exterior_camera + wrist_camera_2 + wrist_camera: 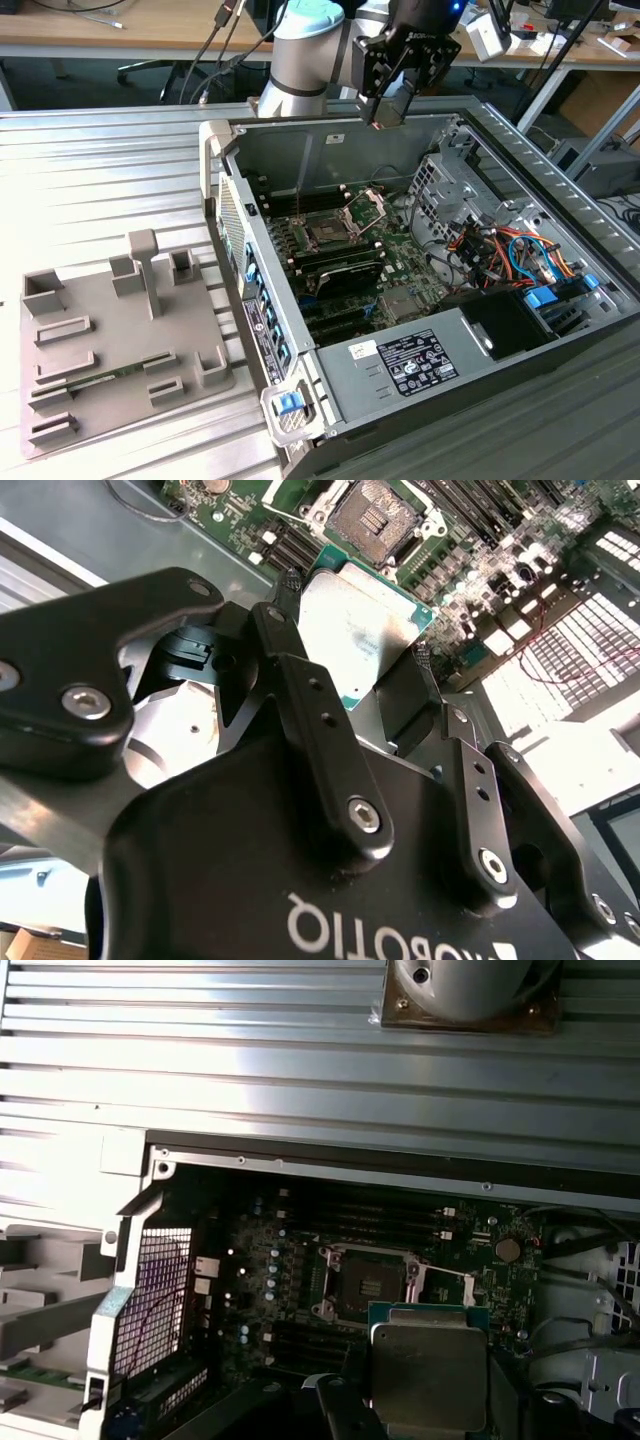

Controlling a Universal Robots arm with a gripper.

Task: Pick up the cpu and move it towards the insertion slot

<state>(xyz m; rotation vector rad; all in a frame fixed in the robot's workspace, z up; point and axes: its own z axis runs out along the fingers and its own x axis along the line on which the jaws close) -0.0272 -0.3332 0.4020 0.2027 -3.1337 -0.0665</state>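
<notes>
My gripper (393, 112) hangs above the back wall of the open computer case (330, 385), shut on the cpu (386, 108). In the second wrist view the cpu (362, 630) shows its pale silver top and green edge, clamped between two black fingers (288, 598). The first wrist view has the cpu (428, 1372) just beside the insertion slot (366, 1284). That slot (328, 235) is a dark square socket on the motherboard, with its metal plate (366, 207) hinged up. The second wrist view has the slot (375, 516) a little past the cpu's far edge.
A grey tray (100, 300) with upright holders lies on the ribbed table at the exterior view's left, with a green memory stick (90, 378) in it. Inside the case are a drive cage (440, 185), coloured cables (505, 250) and a power supply (420, 360). The arm's base (470, 990) stands behind the case.
</notes>
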